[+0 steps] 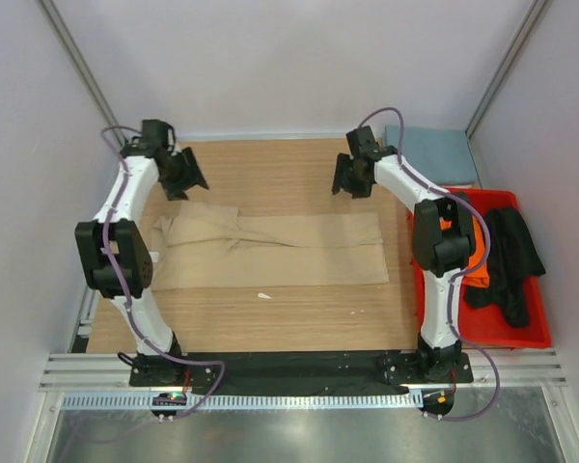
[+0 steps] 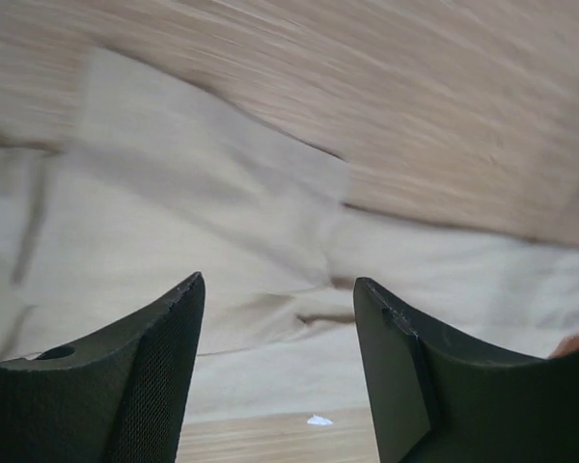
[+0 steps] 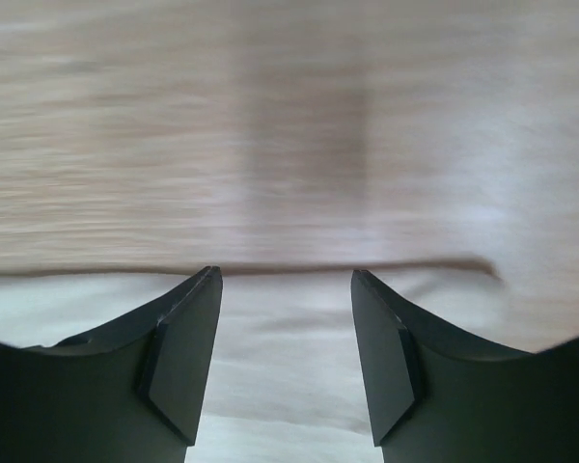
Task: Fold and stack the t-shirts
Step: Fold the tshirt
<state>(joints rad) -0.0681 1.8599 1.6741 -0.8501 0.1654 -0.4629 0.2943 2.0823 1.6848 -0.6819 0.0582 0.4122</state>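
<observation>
Top external view: the left tool (image 1: 183,174) and the right tool (image 1: 352,177) hang over the far half of the worktop (image 1: 270,169), each with its jaws spread and nothing between them; both wrist views confirm the empty gap.

The tan-beige t-shirt (image 1: 270,251) lies flat on the worktop, just to the near side of both tools. Its long axis runs left to right, parallel to the line joining the two tools. The left tool stands over the rumpled left end, where the left wrist view shows a sleeve flap ahead of the fingers. The right tool stands by the straight right end, where the right wrist view shows the far edge of the cloth crossing level with the fingertips, bare wood beyond.

Each arm is thus nearer its own end of the far long edge. A fold would probably carry that edge toward the arm bases, across the short axis.

The orange t-shirt (image 1: 475,260) and black t-shirt (image 1: 507,260) lie in the red bin (image 1: 482,340) to the right. The slate blue-grey t-shirt (image 1: 429,152) lies at the far right corner, well apart.
</observation>
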